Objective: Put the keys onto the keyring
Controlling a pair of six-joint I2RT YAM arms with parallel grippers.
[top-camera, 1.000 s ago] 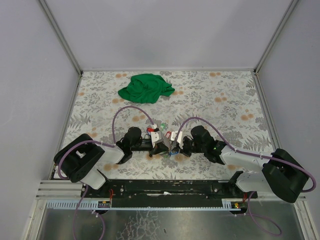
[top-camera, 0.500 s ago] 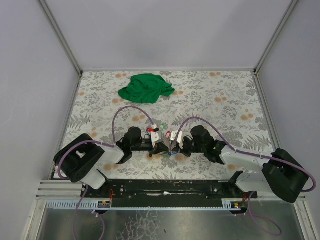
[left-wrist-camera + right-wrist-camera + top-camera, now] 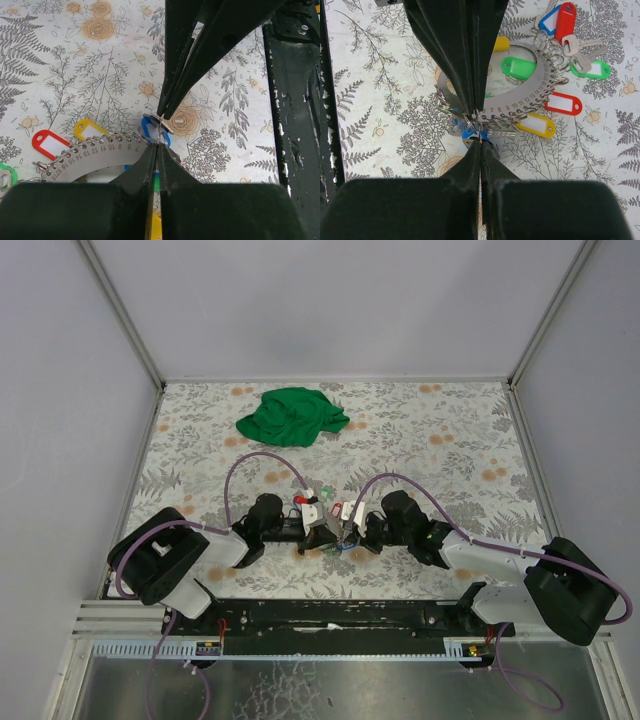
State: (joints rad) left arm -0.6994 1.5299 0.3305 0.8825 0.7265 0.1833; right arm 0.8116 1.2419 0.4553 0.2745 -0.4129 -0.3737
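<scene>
The left gripper [image 3: 158,149] has its jaws pressed together on a thin wire loop [image 3: 159,136] at the rim of the keyring [image 3: 90,159]. Tip to tip opposite, the right gripper [image 3: 480,144] is closed too, apparently nipping the blue key [image 3: 146,131], probably to work it onto that loop. Other keys [image 3: 560,102] fan out beyond the tips along the ring's edge.

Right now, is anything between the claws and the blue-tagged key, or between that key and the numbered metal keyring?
Nothing visible does. The left claw and right claw, both shut, meet tip to tip at the blue plastic key tag, which lies right at the edge of the grey numbered metal keyring.
</scene>
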